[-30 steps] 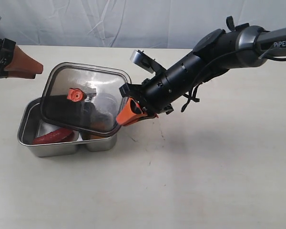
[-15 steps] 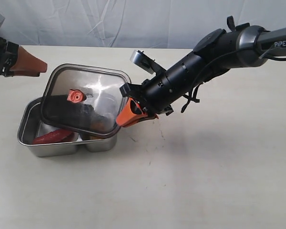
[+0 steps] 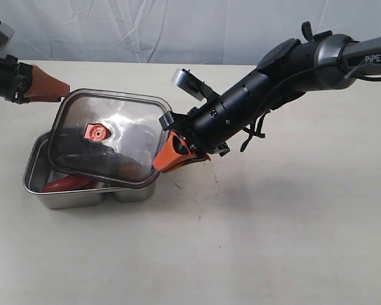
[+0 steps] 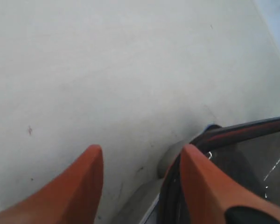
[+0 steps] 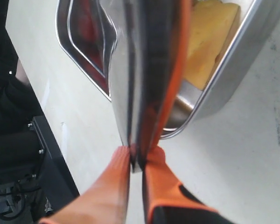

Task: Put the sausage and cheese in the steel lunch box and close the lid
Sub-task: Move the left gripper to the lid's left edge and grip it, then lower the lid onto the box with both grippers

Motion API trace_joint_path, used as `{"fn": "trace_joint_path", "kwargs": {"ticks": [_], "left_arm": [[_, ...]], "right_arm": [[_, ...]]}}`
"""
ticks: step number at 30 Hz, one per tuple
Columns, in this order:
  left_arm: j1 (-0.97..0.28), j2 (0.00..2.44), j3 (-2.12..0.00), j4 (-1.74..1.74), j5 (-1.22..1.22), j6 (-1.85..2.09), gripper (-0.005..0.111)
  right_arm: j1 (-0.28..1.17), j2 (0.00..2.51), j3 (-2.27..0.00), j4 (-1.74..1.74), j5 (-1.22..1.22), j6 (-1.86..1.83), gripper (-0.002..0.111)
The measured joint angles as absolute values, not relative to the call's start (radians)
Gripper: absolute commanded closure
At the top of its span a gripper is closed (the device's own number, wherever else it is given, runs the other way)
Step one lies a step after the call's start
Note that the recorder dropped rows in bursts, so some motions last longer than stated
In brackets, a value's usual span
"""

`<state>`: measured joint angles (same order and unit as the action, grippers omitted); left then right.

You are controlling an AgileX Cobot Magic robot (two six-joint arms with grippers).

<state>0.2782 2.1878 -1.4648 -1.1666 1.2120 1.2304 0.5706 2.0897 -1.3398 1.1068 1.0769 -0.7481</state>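
The steel lunch box (image 3: 33, 166) stands on the table at the left. The red sausage (image 3: 68, 183) lies in its near-left compartment. The right wrist view shows the sausage (image 5: 86, 28) and the yellow cheese (image 5: 210, 42) in the box (image 5: 233, 70). The dark translucent lid (image 3: 124, 143) with its orange-red valve (image 3: 93, 132) hangs tilted over the box. My right gripper (image 3: 169, 154) is shut on the lid's right edge (image 5: 147, 93). My left gripper (image 3: 62, 90) stands open by the lid's far-left corner (image 4: 252, 131), holding nothing.
A beige table (image 3: 254, 241) carries everything, with a white cloth backdrop (image 3: 146, 28) along its far edge. The right arm (image 3: 273, 82) stretches across the far right. A black stand (image 5: 23, 154) shows beside the table in the right wrist view.
The lid has moved left and tipped flatter over the box, still in the right gripper. The left gripper has moved right, closer to the lid's far-left corner.
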Motion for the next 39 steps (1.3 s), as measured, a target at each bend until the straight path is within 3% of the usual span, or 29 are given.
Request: {"fn": "trace_joint_path", "kwargs": {"ticks": [15, 23, 39], "left_arm": [[0.227, 2.199, -1.465, -1.140, 1.210, 1.183, 0.061], [0.213, 2.199, -1.469, -1.117, 1.206, 1.163, 0.107], [0.213, 2.133, -1.469, -1.099, 1.190, 1.111, 0.107]], "right_arm": [[0.571, 2.090, -1.340, 1.111, 1.082, -0.748, 0.109], [0.571, 2.090, -1.340, 1.103, 1.072, -0.743, 0.109], [0.571, 2.090, -1.363, 1.101, 1.085, -0.742, 0.109]]}}
